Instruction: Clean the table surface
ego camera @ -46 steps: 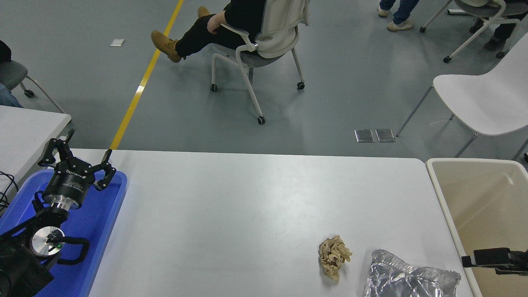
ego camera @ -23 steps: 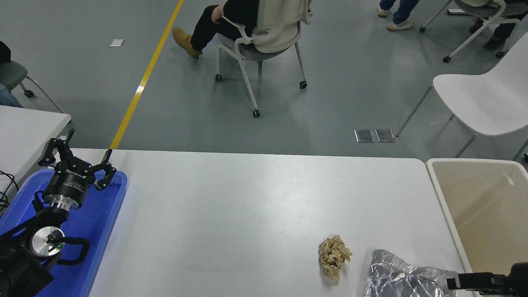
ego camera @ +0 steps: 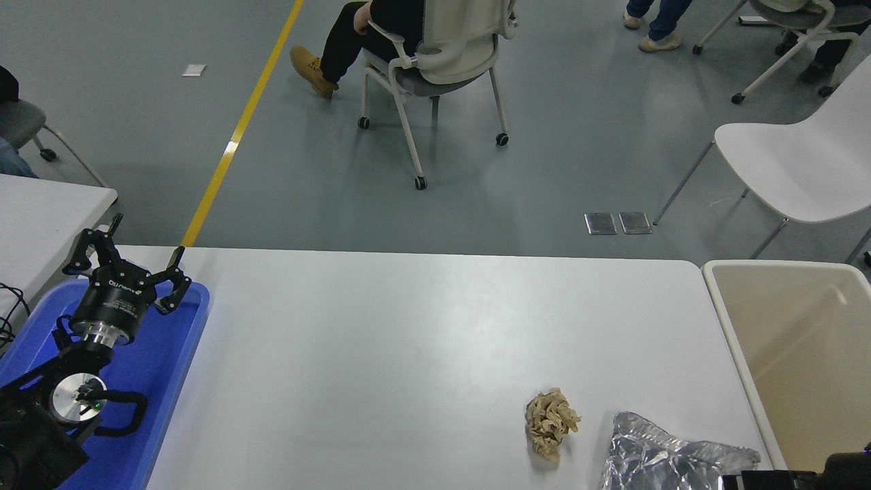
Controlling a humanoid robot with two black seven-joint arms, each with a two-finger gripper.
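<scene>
From the head view, I judge the job barely under way. The table surface (ego camera: 408,354) carries two pieces of litter: a crumpled brown paper wad (ego camera: 550,423) and a silver foil bag (ego camera: 670,454), both lying flat on the white top near its front right corner. Neither is lifted or held, so both are left to clear. The beige bin (ego camera: 803,340) stands off the table's right end, and the part of it I can see holds nothing.

My right gripper (ego camera: 731,482) only just shows at the bottom right corner, a dark bar with its tip at the near edge of the foil bag. I cannot tell whether it is open or closed. The bag is right at that tip, the paper wad a little further to the tip's left, and the bin lies to its right and beyond.

My left gripper (ego camera: 126,262) is parked at the lower left over the blue tray (ego camera: 180,354), fingers spread apart and holding nothing; the litter is well away to its right.

The tabletop's long axis runs left to right across the picture, from the tray end to the bin end, its short axis pointing away from me toward the seated person (ego camera: 360,27).
</scene>
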